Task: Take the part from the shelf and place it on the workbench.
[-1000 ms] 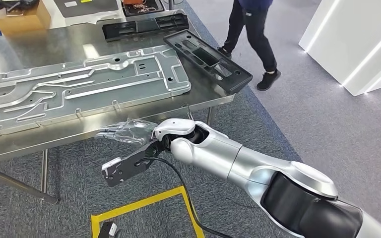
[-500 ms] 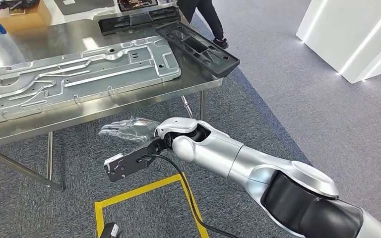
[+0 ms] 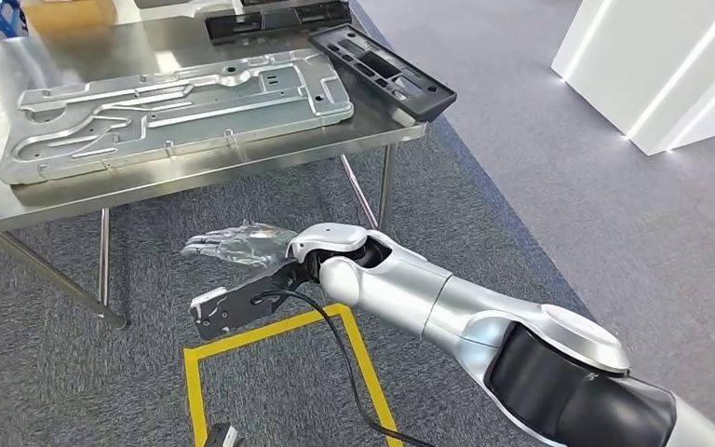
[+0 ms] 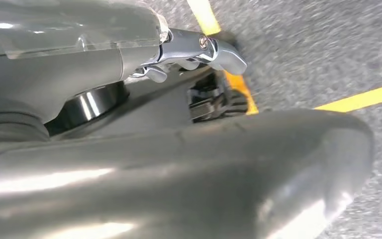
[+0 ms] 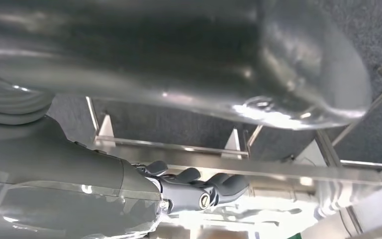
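While you look from the head view, your right hand (image 3: 233,244) hangs over the grey carpet (image 3: 540,214) in front of the steel workbench (image 3: 400,135), its fingers stretched out and apart with nothing in them. The large silver metal part (image 3: 177,112) lies flat on the workbench, beside a black plastic panel (image 3: 382,70) at the corner. Your left hand's (image 4: 199,50) fingers are open near yellow floor tape (image 4: 358,97); it grips nothing.

Large embossed silver metal part (image 3: 182,116) lies flat on the steel workbench (image 3: 242,168).
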Controlling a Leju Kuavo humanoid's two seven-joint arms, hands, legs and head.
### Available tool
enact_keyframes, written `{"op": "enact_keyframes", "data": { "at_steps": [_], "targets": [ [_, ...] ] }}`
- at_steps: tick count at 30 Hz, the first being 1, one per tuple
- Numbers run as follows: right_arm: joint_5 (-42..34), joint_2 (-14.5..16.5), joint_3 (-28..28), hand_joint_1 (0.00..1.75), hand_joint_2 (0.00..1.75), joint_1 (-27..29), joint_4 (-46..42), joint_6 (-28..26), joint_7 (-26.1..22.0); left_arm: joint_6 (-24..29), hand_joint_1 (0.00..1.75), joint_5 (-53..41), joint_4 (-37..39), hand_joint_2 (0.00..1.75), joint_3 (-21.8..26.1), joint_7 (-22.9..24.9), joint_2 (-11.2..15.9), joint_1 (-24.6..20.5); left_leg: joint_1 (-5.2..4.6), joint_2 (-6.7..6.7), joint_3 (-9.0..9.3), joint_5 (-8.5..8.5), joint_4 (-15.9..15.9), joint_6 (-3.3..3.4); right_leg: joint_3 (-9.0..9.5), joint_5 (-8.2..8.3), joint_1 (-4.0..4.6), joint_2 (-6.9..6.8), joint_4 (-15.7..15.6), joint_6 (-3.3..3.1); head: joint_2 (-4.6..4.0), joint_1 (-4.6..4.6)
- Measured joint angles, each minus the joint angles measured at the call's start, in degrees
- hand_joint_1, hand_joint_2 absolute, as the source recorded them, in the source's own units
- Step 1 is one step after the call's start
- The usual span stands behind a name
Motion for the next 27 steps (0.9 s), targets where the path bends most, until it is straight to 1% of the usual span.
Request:
{"op": "enact_keyframes", "data": {
  "at_steps": [1, 2, 3, 4, 5, 6, 7, 8, 9, 10, 11, 12, 13, 14, 15, 16, 17, 18, 19, 20, 21, 22, 23, 24, 25, 26, 27],
  "targets": [
    [0.0, 0.01, 0.0, 0.0, 0.0, 0.07, 0.15, -0.03, 0.01, -0.01, 0.0, -0.01, 0.0, 0.0, -0.07, 0.0, -0.09, 0.08, 0.0, 0.02, -1.08, 0.74, 0.11, -0.11, 0.91, 1.07, -0.07, 0.0, 0.61, 0.02, 0.0, 0.0],
    [0.0, 0.04, 0.0, 0.0, 0.0, 0.1, 0.27, -0.1, 0.01, -0.01, 0.0, -0.01, 0.0, 0.0, -0.11, -0.01, -0.13, 0.12, 0.0, 0.04, -2.08, 1.43, 0.24, -0.25, 2.85, 2.62, -0.13, 0.0, -0.85, -0.07, 0.0, 0.0],
    [0.01, 0.14, 0.0, 0.0, 0.0, 0.09, 0.37, -0.23, -0.03, 0.04, 0.0, -0.01, 0.0, 0.0, -0.17, -0.01, -0.16, 0.13, 0.0, 0.03, -2.93, 2.07, 0.41, -0.43, 5.77, 3.69, -0.17, 0.03, -4.01, -0.27, 0.0, 0.0],
    [0.01, 0.32, -0.01, 0.0, 0.0, 0.05, 0.43, -0.4, -0.09, 0.15, 0.0, 0.01, 0.0, 0.0, -0.23, -0.03, -0.2, 0.13, -0.08, -0.02, -3.64, 2.62, 0.61, -0.66, 9.34, 3.57, -0.09, 0.07, -8.46, -0.54, 0.0, 0.01],
    [0.02, 0.56, -0.02, 0.0, 0.0, 0.01, 0.48, -0.62, -0.21, 0.27, 0.0, 0.02, -0.01, 0.0, -0.29, -0.08, -0.25, 0.15, -0.13, -0.04, -4.08, 3.19, 0.69, -0.95, 12.37, 2.81, 0.02, 0.12, -12.53, -0.84, 0.0, 0.0],
    [0.02, 0.77, -0.03, 0.0, 0.0, -0.04, 0.54, -0.8, -0.4, 0.38, 0.0, 0.04, -0.01, 0.0, -0.34, -0.12, -0.28, 0.17, -0.14, -0.05, -4.32, 3.79, 0.63, -1.3, 14.41, 1.93, 0.19, 0.17, -15.62, -1.15, 0.0, 0.0],
    [0.02, 0.93, -0.04, 0.0, 0.0, -0.05, 0.61, -0.93, -0.58, 0.43, 0.0, 0.06, -0.01, 0.0, -0.37, -0.2, -0.33, 0.21, -0.11, -0.04, -4.46, 4.44, 0.39, -1.68, 15.32, 1.42, 0.41, 0.2, -17.39, -1.47, 0.0, 0.0],
    [0.02, 0.98, -0.04, 0.0, 0.0, -0.01, 0.71, -1.02, -0.75, 0.44, 0.0, 0.08, -0.01, 0.0, -0.38, -0.27, -0.37, 0.33, -0.06, -0.03, -4.55, 5.15, 0.02, -2.09, 15.14, 1.78, 0.44, 0.19, -17.84, -1.85, 0.0, 0.0],
    [0.03, 0.98, -0.03, 0.0, 0.0, 0.04, 0.87, -1.06, -0.91, 0.44, 0.0, 0.09, 0.0, 0.0, -0.39, -0.33, -0.4, 0.49, 0.07, -0.05, -4.79, 5.14, -0.06, -2.44, 14.66, 2.49, 0.42, 0.06, -18.06, -2.3, 0.0, 0.01],
    [0.03, 0.99, -0.03, 0.0, 0.0, 0.11, 1.03, -1.11, -1.06, 0.45, 0.0, 0.11, 0.0, 0.0, -0.39, -0.42, -0.42, 0.66, 0.14, -0.08, -5.29, 3.91, 0.64, -2.7, 14.04, 3.29, 0.35, -0.08, -18.2, -2.81, 0.0, 0.0],
    [0.04, 1.01, -0.02, 0.0, 0.0, 0.16, 1.2, -1.17, -1.21, 0.45, 0.0, 0.14, 0.0, 0.0, -0.39, -0.49, -0.42, 0.79, 0.19, -0.1, -5.99, 1.64, 2.3, -2.91, 13.3, 4.14, 0.24, -0.21, -18.38, -3.25, 0.0, -0.01],
    [0.06, 1.03, -0.02, 0.0, 0.0, 0.2, 1.35, -1.24, -1.41, 0.46, 0.0, 0.15, 0.0, 0.0, -0.4, -0.56, -0.42, 0.81, 0.28, -0.09, -6.86, -1.64, 5.31, -3.04, 12.36, 4.98, 0.26, -0.32, -18.41, -3.58, 0.0, -0.02],
    [0.07, 1.05, -0.02, 0.0, 0.0, 0.26, 1.47, -1.31, -1.6, 0.46, 0.0, 0.16, 0.0, 0.0, -0.41, -0.61, -0.42, 0.77, 0.28, -0.08, -7.71, -4.77, 9.13, -3.17, 11.34, 5.76, 0.33, -0.32, -18.38, -3.78, 0.0, -0.02],
    [0.08, 1.05, -0.02, 0.0, 0.0, 0.37, 1.58, -1.37, -1.72, 0.46, 0.0, 0.16, 0.0, 0.0, -0.43, -0.62, -0.41, 0.7, 0.28, -0.07, -8.25, -6.73, 12.98, -3.28, 10.33, 6.54, 0.42, -0.33, -18.32, -3.82, 0.0, -0.02],
    [0.08, 1.04, -0.02, 0.0, 0.0, 0.5, 1.7, -1.4, -1.84, 0.46, 0.0, 0.16, 0.0, 0.0, -0.44, -0.62, -0.41, 0.66, 0.28, -0.08, -8.31, -7.29, 16.12, -3.35, 9.23, 7.33, 0.5, -0.34, -18.22, -3.81, 0.0, -0.02],
    [0.08, 1.03, -0.02, 0.0, 0.0, 0.63, 1.82, -1.43, -1.89, 0.46, 0.0, 0.1, 0.0, 0.0, -0.45, -0.62, -0.39, 0.68, 0.28, -0.08, -7.59, -6.37, 17.58, -3.35, 8.12, 8.09, 0.55, -0.34, -18.06, -3.74, 0.0, -0.02],
    [0.08, 1.0, -0.02, 0.0, 0.0, 0.72, 1.92, -1.44, -1.9, 0.46, 0.0, 0.03, 0.0, 0.0, -0.47, -0.61, -0.37, 0.7, 0.27, -0.08, -5.97, -4.73, 17.14, -3.28, 7.04, 8.79, 0.57, -0.34, -17.85, -3.63, 0.0, -0.02],
    [0.09, 0.96, -0.02, 0.0, 0.0, 0.77, 1.99, -1.46, -1.92, 0.46, 0.0, -0.12, 0.0, 0.0, -0.51, -0.6, -0.34, 0.72, 0.27, -0.08, -3.32, -3.36, 14.65, -3.13, 6.06, 9.43, 0.58, -0.32, -17.59, -3.49, 0.0, -0.02],
    [0.08, 0.92, -0.03, 0.0, 0.0, 0.78, 2.03, -1.49, -1.95, 0.45, 0.0, -0.29, -0.01, 0.0, -0.59, -0.6, -0.32, 0.71, 0.19, -0.09, 0.15, -3.26, 10.63, -2.92, 5.24, 9.97, 0.66, -0.3, -17.31, -3.29, 0.0, -0.02],
    [0.07, 0.87, -0.06, 0.0, 0.0, 0.76, 2.03, -1.53, -1.97, 0.43, 0.0, -0.44, -0.01, 0.0, -0.72, -0.59, -0.32, 0.66, 0.09, -0.11, 3.55, -4.18, 6.0, -2.67, 4.68, 10.46, 0.74, -0.3, -17.04, -3.05, 0.0, -0.02],
    [0.05, 0.81, -0.09, 0.0, 0.0, 0.75, 2.03, -1.57, -1.99, 0.38, 0.0, -0.58, -0.01, 0.0, -0.86, -0.58, -0.32, 0.6, -0.06, -0.13, 5.98, -5.39, 2.34, -2.41, 4.35, 10.99, 0.78, -0.34, -16.92, -2.77, 0.0, -0.01],
    [0.03, 0.75, -0.11, 0.0, 0.0, 0.74, 2.02, -1.61, -2.02, 0.33, 0.0, -0.64, -0.01, 0.0, -1.03, -0.54, -0.33, 0.56, -0.26, -0.16, 7.29, -6.39, 0.05, -2.13, 4.18, 11.54, 0.78, -0.39, -16.95, -2.45, 0.0, -0.01],
    [0.02, 0.69, -0.13, 0.0, 0.0, 0.77, 2.02, -1.64, -2.04, 0.29, 0.0, -0.68, 0.0, 0.0, -1.18, -0.49, -0.33, 0.6, -0.33, -0.16, 7.41, -6.45, -0.94, -1.8, 4.11, 12.17, 0.76, -0.44, -17.09, -2.1, 0.0, -0.01],
    [0.01, 0.58, -0.13, 0.0, 0.0, 0.8, 2.03, -1.66, -2.05, 0.26, 0.0, -0.69, 0.0, 0.0, -1.3, -0.43, -0.34, 0.64, -0.29, -0.03, 6.93, -5.87, -0.94, -1.42, 3.97, 12.4, 0.64, -0.4, -17.15, -1.76, 0.0, -0.01],
    [0.0, 0.47, -0.13, 0.0, 0.0, 0.81, 2.04, -1.66, -2.04, 0.25, 0.0, -0.69, 0.0, 0.0, -1.39, -0.38, -0.35, 0.65, -0.19, 0.09, 6.5, -5.19, -1.04, -0.94, 3.58, 11.63, 0.55, -0.28, -16.69, -1.43, 0.0, -0.01],
    [0.0, 0.32, -0.13, 0.0, 0.0, 0.83, 2.06, -1.67, -2.02, 0.25, 0.0, -0.68, 0.0, 0.0, -1.44, -0.36, -0.37, 0.63, -0.05, 0.22, 5.86, -4.38, -1.18, -0.52, 2.91, 9.69, 0.45, -0.13, -15.2, -1.14, 0.0, 0.0],
    [0.0, 0.14, -0.13, 0.0, 0.0, 0.85, 2.08, -1.67, -1.99, 0.23, 0.0, -0.68, 0.0, 0.0, -1.48, -0.35, -0.39, 0.56, 0.04, 0.34, 5.08, -3.58, -1.19, -0.22, 1.95, 6.72, 0.29, 0.0, -12.47, -0.89, 0.0, 0.0]
  ]
}}
